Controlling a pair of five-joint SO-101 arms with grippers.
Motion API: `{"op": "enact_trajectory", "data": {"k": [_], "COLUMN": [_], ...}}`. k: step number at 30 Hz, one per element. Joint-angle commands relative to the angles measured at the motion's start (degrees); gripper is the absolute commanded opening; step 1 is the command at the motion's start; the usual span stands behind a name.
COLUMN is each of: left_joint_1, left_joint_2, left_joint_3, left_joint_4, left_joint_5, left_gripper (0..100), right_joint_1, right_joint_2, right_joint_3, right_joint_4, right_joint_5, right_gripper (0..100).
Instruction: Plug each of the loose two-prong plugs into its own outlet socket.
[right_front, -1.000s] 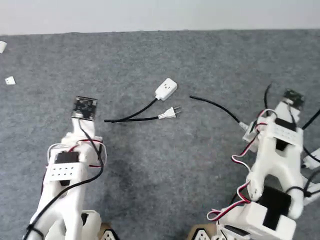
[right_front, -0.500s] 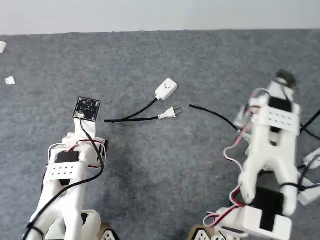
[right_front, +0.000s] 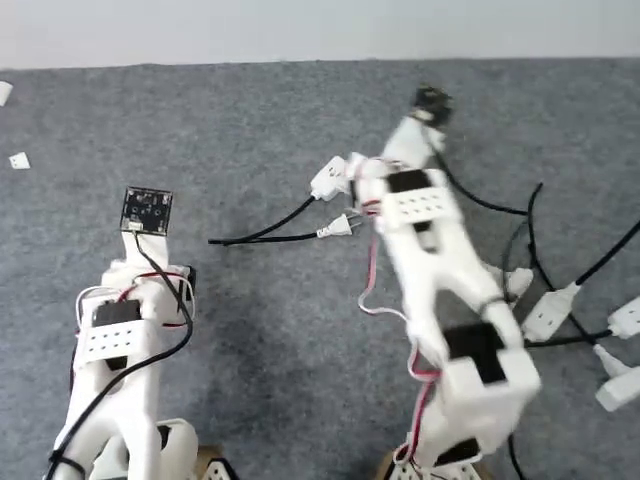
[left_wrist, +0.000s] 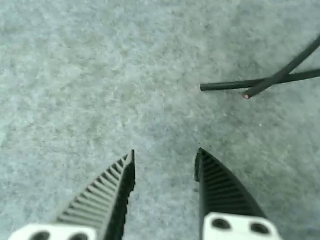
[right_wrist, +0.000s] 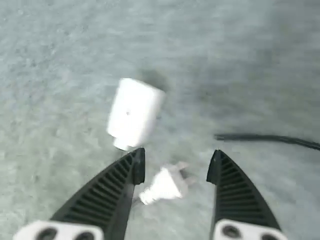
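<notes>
looking through the right wrist camera, i am seeing the right gripper (right_wrist: 178, 157) hanging over the grey carpet (right_wrist: 60, 45) with its jaws spread wide and gripping nothing. the white two-prong plug (right_wrist: 162, 186) is lying on the carpet, showing between the two fingers. the white socket (right_wrist: 135, 112) is lying just beyond the plug, apart from it, and a black cable (right_wrist: 270, 139) is running off to one side.

in the high view the right arm (right_front: 430, 250) is standing extended over the middle of the carpet, its wrist covering part of the socket (right_front: 327, 180). the plug (right_front: 338, 228) is lying just beside that wrist, and the two black leads (right_front: 260, 237) are trailing toward the left arm (right_front: 115, 340).

the left gripper (left_wrist: 165, 160) is hovering over bare carpet, its jaws also wide and empty, with the cut lead ends (left_wrist: 225, 86) lying near it. more white plugs and sockets (right_front: 545, 318) are lying among cables near the right arm's base.
</notes>
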Motion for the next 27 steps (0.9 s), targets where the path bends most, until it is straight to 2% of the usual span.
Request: {"op": "enact_trajectory", "data": {"k": [1, 6, 12, 16, 20, 27], "left_joint_1": [-0.5, -0.5, -0.7, -1.7, -1.9, -2.1], "left_joint_2": [0.1, 0.2, 0.2, 0.2, 0.2, 0.2], "left_joint_3": [-2.9, -3.0, -3.0, -2.9, -3.0, -3.0], "left_joint_4": [-2.7, -2.8, -2.8, -2.8, -2.7, -2.7], "left_joint_5": [-0.8, -0.8, -0.8, -0.8, -0.8, -0.9], "left_gripper": [18, 18, 18, 18, 18, 18], "right_joint_1": [-0.5, -0.5, -0.4, -0.3, -0.5, -0.2], "right_joint_2": [8.3, 21.1, 28.5, 31.7, 33.4, 31.2], "right_joint_3": [-13.2, -26.7, -40.1, -44.0, -45.5, -46.9], "right_joint_4": [-2.1, -1.8, 9.3, 10.3, 10.4, 12.6], "right_joint_5": [-0.9, -0.9, -1.1, 0.5, 10.1, 10.9], "right_gripper": [19.5, 19.5, 19.5, 19.5, 19.5, 19.5]}}
